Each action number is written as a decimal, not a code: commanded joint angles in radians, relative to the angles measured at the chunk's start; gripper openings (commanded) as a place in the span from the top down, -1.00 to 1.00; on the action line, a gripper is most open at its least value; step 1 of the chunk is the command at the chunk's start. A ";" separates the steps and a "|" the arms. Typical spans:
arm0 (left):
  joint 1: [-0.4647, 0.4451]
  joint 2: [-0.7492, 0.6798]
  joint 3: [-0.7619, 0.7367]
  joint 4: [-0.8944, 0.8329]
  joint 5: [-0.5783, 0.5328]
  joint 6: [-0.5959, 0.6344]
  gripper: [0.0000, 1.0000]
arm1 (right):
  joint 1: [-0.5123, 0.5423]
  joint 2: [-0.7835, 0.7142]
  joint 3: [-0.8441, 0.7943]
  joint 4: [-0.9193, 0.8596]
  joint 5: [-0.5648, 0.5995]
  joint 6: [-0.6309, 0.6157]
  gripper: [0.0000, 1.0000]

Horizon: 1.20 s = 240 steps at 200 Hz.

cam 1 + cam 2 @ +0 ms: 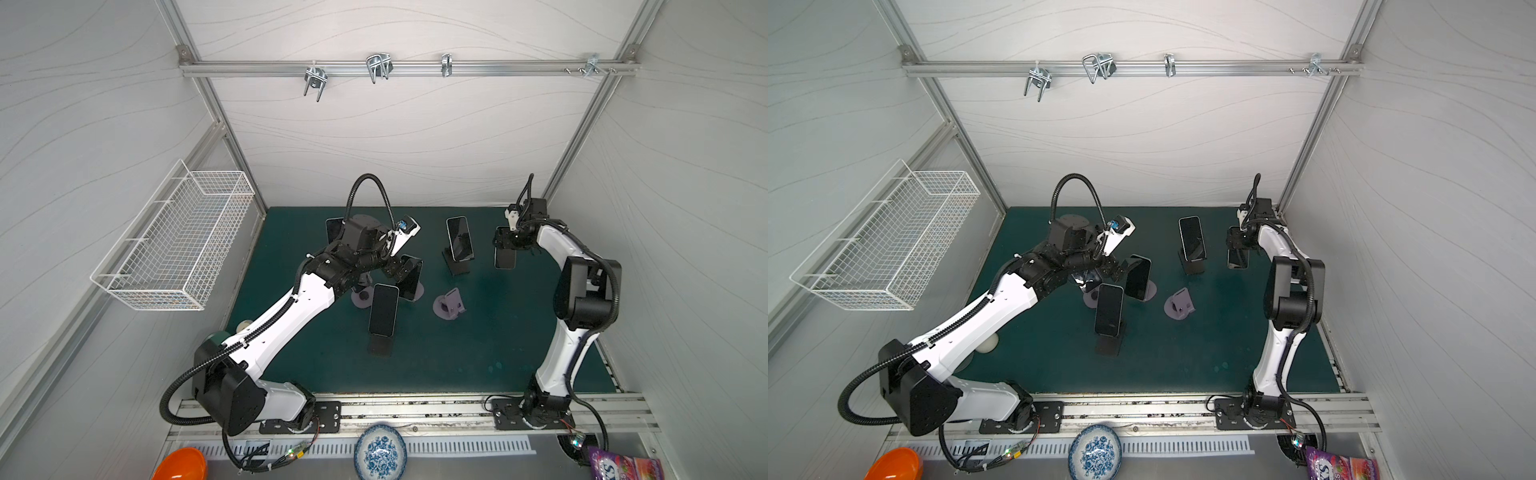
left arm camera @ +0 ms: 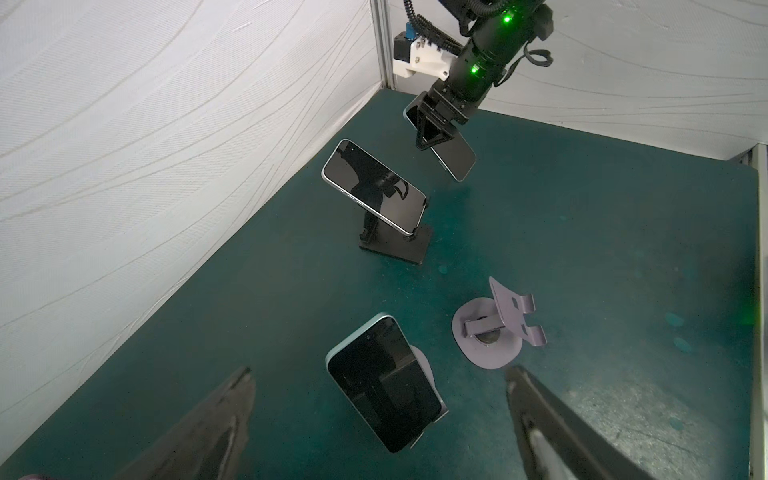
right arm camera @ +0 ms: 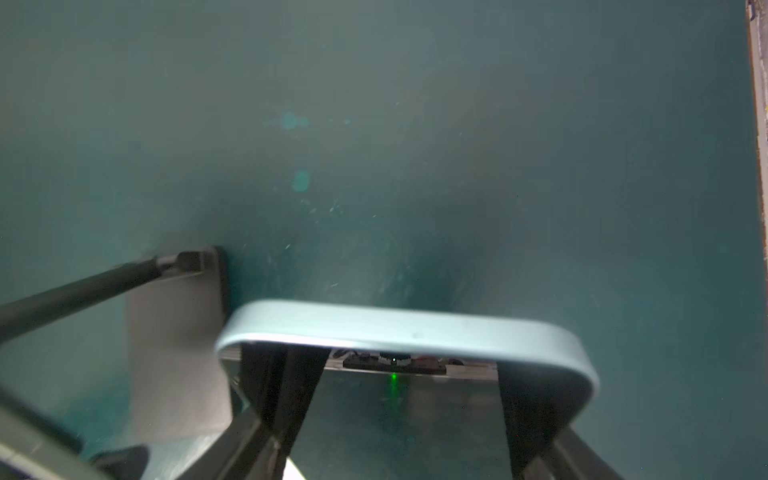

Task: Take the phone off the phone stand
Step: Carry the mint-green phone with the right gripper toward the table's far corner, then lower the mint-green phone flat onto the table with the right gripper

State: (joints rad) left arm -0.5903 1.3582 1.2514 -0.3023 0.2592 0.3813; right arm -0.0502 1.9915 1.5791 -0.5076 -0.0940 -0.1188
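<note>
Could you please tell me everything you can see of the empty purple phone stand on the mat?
The empty purple stand looks like matte metal: a flat round base, a short arm and a tilted back plate ending in two hooked lips. It stands on the green mat, holding nothing and touching nothing else.

white panel walls (image 1: 395, 137) with faint wavy lines enclosed a dark green worktop (image 1: 457, 353). an aluminium rail (image 1: 519, 66) across the back wall carried metal hooks (image 1: 378, 68); a white wire basket (image 1: 178, 249) hung on the left wall.

Bare mat (image 1: 498, 336) beside empty purple stand (image 1: 448, 305)
</note>
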 commanded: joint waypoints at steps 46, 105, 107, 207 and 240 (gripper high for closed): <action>-0.066 -0.008 0.023 -0.011 -0.028 0.034 -0.90 | -0.014 0.060 0.098 -0.102 -0.031 0.009 0.26; -0.116 -0.001 -0.002 0.016 -0.069 0.024 -0.90 | -0.030 0.081 0.135 -0.114 -0.021 0.005 0.27; -0.117 -0.002 -0.003 0.015 -0.072 0.024 -0.90 | -0.030 0.081 0.137 -0.116 -0.021 0.006 0.27; -0.136 -0.028 -0.086 0.073 -0.107 0.008 -0.90 | -0.033 0.139 0.178 -0.184 -0.019 0.024 0.27; -0.136 -0.037 -0.105 0.092 -0.122 0.010 -0.90 | -0.033 0.149 0.194 -0.201 -0.005 0.002 0.26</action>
State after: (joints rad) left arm -0.7227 1.3487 1.1500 -0.2737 0.1535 0.3855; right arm -0.0765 2.1304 1.7420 -0.6720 -0.1043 -0.0971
